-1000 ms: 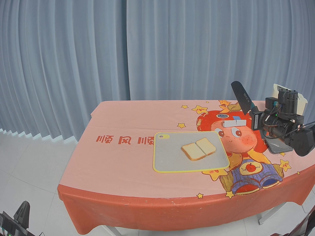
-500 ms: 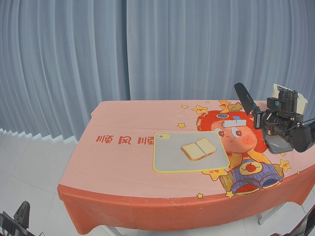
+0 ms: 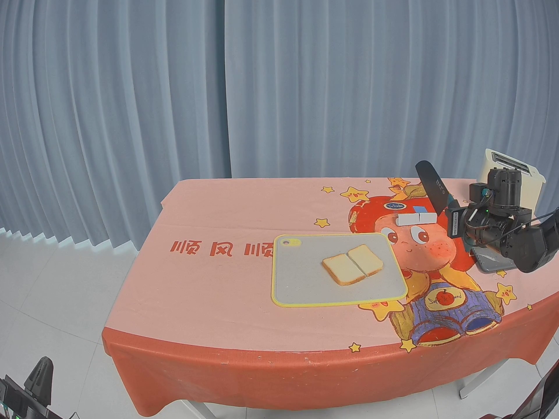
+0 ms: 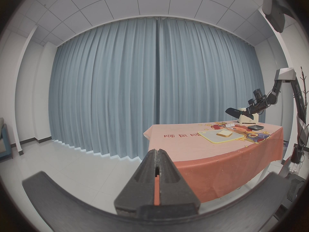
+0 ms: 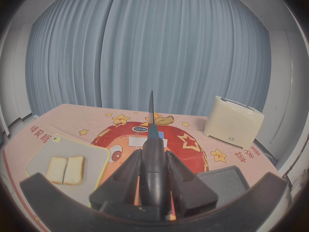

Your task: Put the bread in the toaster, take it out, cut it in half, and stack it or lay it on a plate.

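Noted left gripper pressed together, empty, low and well off the left of the table. Logged bread, two halves touching along a slanted seam, on cutting board, left of right gripper, the nearer one, pinching knife. Found tray beneath bare; cannot tell about toaster slots.

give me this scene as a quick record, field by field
bread: cut into two halves, side by side on the cutting board
knife: held in the right gripper, blade raised above the table
left gripper: shut, empty, low and off to the table's left
toaster: far right of the table
dark tray: on the table in front of the toaster
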`<state>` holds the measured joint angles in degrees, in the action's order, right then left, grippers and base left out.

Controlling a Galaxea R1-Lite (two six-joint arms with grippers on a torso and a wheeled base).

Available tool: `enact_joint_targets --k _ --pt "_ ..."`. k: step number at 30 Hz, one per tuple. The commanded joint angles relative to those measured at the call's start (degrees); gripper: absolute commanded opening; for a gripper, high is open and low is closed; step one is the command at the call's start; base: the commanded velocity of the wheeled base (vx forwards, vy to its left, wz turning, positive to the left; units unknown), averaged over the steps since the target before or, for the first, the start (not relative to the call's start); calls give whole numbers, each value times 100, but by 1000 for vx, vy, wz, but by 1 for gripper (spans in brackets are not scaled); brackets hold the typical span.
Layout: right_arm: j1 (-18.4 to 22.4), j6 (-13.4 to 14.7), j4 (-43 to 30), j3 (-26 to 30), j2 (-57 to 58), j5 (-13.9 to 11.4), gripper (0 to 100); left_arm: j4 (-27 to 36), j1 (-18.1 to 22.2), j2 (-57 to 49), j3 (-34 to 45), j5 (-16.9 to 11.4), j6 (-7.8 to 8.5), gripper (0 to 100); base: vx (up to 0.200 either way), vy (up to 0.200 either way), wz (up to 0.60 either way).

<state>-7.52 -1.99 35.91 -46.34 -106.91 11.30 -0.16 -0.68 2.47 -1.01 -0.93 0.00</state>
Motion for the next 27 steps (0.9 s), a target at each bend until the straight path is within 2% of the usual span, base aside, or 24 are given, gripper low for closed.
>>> enact_joint_targets --k 1,27 --pt "5 -3 12 -16 -190 4 0 -2 -2 7 101 5 0 0 0 0 0" --pt "102 -144 21 -42 -629 13 0 -2 -2 7 101 5 0 0 0 0 0"
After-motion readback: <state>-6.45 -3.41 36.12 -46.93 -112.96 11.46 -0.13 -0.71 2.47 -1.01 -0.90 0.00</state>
